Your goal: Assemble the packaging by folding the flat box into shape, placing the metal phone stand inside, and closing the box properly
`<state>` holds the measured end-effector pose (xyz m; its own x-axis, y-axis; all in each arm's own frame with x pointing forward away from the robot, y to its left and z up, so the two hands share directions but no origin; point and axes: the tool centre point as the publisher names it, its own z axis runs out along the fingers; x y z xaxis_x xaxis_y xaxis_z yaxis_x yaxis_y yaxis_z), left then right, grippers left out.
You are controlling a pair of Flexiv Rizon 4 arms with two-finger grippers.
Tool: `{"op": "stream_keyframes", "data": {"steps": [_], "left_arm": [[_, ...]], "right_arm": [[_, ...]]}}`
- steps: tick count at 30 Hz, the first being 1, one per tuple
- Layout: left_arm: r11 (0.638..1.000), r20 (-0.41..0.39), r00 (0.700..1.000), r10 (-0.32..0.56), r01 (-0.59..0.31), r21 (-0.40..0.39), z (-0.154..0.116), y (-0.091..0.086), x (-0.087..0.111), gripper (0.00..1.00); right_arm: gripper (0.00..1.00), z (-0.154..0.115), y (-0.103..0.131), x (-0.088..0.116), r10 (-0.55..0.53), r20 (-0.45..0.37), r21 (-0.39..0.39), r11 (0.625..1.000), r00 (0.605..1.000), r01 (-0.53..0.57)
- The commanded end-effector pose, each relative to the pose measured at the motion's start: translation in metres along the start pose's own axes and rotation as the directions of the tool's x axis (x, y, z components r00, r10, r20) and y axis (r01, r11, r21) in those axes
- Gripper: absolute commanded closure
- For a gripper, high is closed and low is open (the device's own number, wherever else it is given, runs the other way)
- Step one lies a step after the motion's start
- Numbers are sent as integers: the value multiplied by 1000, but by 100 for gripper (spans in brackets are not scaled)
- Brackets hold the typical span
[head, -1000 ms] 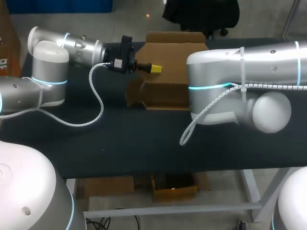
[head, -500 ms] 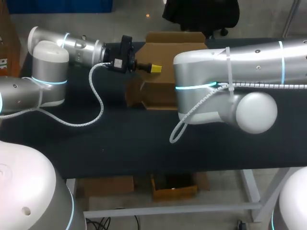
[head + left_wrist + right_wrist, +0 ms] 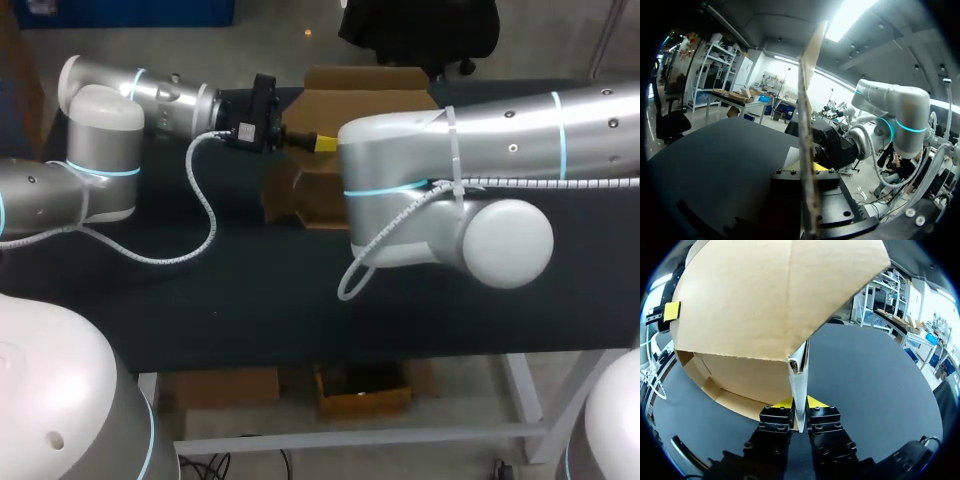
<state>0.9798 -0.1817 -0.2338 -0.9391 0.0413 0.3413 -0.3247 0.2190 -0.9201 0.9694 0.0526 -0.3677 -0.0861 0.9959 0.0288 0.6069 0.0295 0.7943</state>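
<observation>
- Right hand: both yellow-tipped fingers press from either side on a thin upright panel of the cardboard box. It is closed on the panel, gripping near its lower edge.
- Left hand: clamped the same way on another wall of the box. In its own wrist view the wall runs edge-on, straight up between the black finger blocks, with a sliver of yellow on each side.
- Box material: brown corrugated board, matte, partly erected. The right wrist view shows a broad face with one straight fold line and a low inner wall curving beneath it. The pinched edge shows doubled layers and looks paler than the faces.
- Box position: over the far part of the dark, matte worktop, between the two hands. Cannot tell whether it rests on the surface.
- One yellow tip of the left hand shows against the far edge of the broad face in the right wrist view.
- Head view: the right arm, smooth silver with a blue light ring, lies across the box. It hides its own hand and part of the board. The rear flap, much of the broad panel beside the left hand and part of the near section show.
- Left arm: same silver finish. A white coiled cable loops down from its wrist over the worktop.
- Left wrist view: the panel faces are unreadable because the wall is edge-on. A black body sits just beyond it; cannot tell what it is.
</observation>
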Motion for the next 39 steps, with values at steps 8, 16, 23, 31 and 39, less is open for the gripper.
{"op": "stream_keyframes", "data": {"steps": [8, 16, 23, 31, 39], "left_arm": [[1000, -1, 1000, 0, 0, -1, 2, 2, -2, 100], [1000, -1, 1000, 0, 0, -1, 2, 2, -2, 100], [997, 4, 998, 69, -69, -32, 4, -11, 7, 52], [986, 43, 987, 158, -155, -53, -5, -29, 17, 0], [967, 78, 965, 249, -243, -74, -22, -48, 31, 0]], "right_arm": [[100, 5, 0, 5, 15, 135, 12, 1000, 991, -17], [100, 6, -1, 4, 24, 122, 11, 1000, 992, -26], [100, 4, -4, 2, 24, 80, 4, 1000, 996, -24], [100, 2, -3, 2, 9, -17, 2, 1000, 1000, -9], [100, 1, 0, 1, 6, -77, 4, 1000, 997, -5]]}}
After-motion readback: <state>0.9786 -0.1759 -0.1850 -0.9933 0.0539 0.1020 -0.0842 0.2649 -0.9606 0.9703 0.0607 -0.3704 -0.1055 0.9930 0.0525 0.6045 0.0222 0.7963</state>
